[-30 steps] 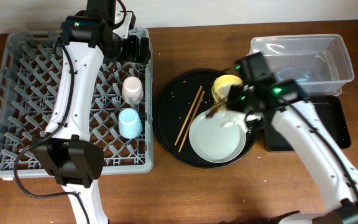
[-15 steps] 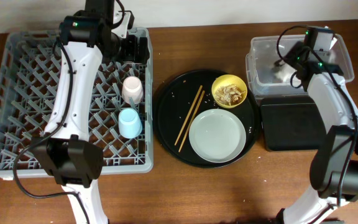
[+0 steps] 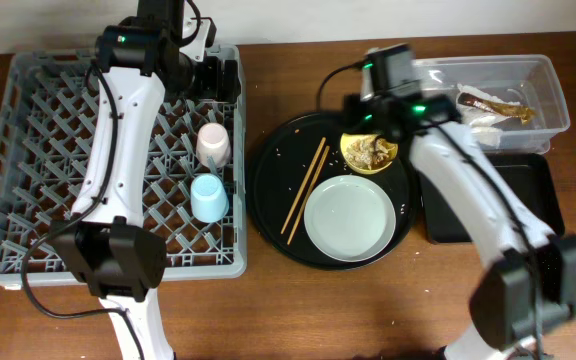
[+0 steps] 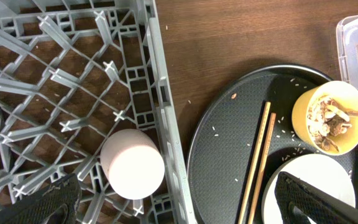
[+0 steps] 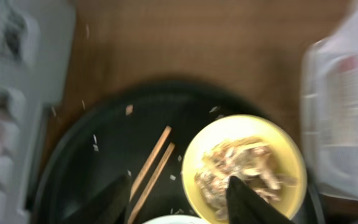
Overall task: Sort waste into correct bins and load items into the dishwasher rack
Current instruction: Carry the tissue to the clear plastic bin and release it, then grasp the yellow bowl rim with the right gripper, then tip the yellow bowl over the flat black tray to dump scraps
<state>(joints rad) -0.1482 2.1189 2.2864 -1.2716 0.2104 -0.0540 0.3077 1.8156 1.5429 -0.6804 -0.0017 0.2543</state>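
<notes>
My right gripper (image 5: 179, 200) is open and empty, hovering over the yellow bowl (image 5: 244, 163) of beige-brown food scraps (image 5: 240, 167); from overhead it (image 3: 366, 122) is at the bowl's (image 3: 370, 152) far edge. The brown chopsticks (image 3: 306, 185) and the pale plate (image 3: 348, 218) lie on the round black tray (image 3: 273, 195). The clear tub (image 3: 553, 95) holds the snack wrapper (image 3: 495, 101) and a white napkin (image 3: 483, 124). The black rectangular tray (image 3: 493, 205) sits in front of it. My left gripper (image 4: 185, 205) is open over the rack's (image 3: 38, 130) right rim, near the pink cup (image 4: 132, 165). The blue cup (image 3: 209, 197) is in the rack too.
The round black tray carries small white crumbs (image 4: 234, 96). In the left wrist view the chopsticks (image 4: 260, 162), bowl (image 4: 328, 117) and plate (image 4: 309, 186) lie to the right of the rack wall (image 4: 166, 124). Bare brown table (image 3: 368, 310) lies along the front.
My right arm swung from over the clear tub back left to above the yellow bowl. The wrapper now lies in the tub. The left arm has not moved.
</notes>
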